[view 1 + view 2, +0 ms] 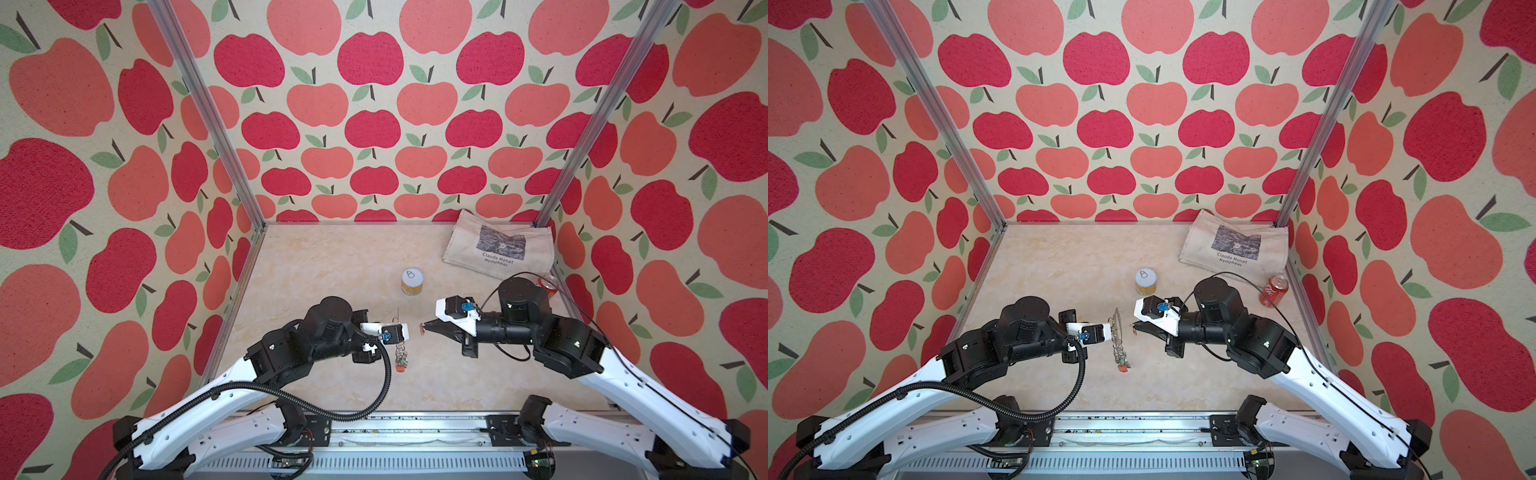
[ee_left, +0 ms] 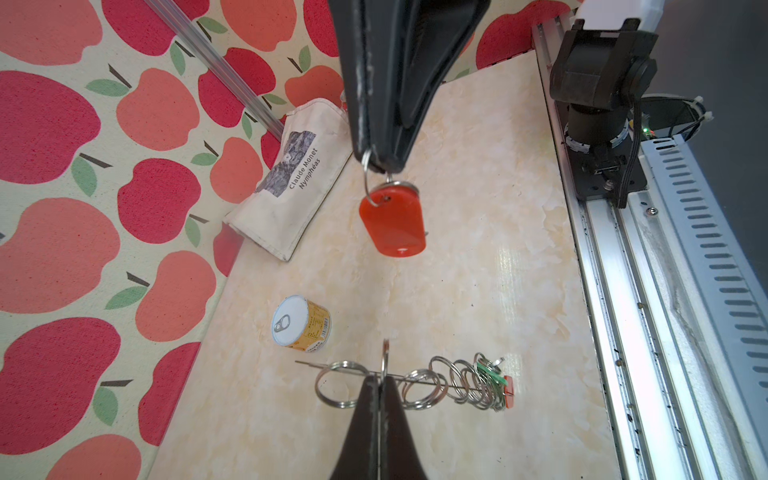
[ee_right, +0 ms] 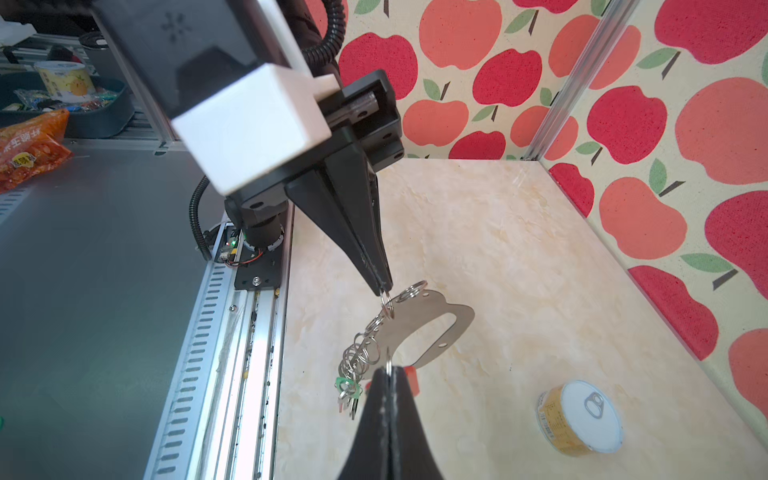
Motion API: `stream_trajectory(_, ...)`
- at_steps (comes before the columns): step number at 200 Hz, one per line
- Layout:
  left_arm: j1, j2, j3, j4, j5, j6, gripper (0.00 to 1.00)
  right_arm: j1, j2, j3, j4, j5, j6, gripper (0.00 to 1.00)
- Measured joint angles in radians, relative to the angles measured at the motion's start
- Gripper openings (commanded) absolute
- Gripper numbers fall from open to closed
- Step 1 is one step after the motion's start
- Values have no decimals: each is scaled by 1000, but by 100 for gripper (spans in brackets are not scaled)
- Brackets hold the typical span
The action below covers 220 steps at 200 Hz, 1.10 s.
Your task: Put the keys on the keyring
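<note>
Your left gripper (image 3: 384, 289) has its jaws pinched together on one metal ring of the keyring (image 3: 419, 320). The plate therefore hangs above the table (image 1: 332, 270), edge-on in both top views, which likely presents its ring row so a key can be fed on. Facing it from 3 o'clock in a top view, your right gripper (image 2: 380, 164) is clamped on the split ring of the red-tagged key (image 2: 392, 224). That key dangles free, near the plate but apart from it. A green-tagged key (image 2: 490, 374) already hangs bunched at the row's low end, towards 6 o'clock. The tin can (image 1: 412, 282) stands out of the way at 12 o'clock
</note>
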Motion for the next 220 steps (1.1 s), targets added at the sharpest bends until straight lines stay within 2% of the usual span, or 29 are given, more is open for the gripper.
stream_trajectory(38, 8, 50, 13, 56, 15, 45, 0, -8, -13, -15, -17, 10, -62, 0)
stream_trajectory(102, 109, 53, 11, 155, 153, 33, 0, -16, -88, -124, 63, 31, -65, 0)
stream_trajectory(148, 121, 47, -14, 198, 227, 14, 0, -17, -66, -127, 125, 44, -65, 0)
stream_trajectory(220, 128, 45, -43, 207, 279, 14, 0, -24, -55, -127, 187, 51, -66, 0)
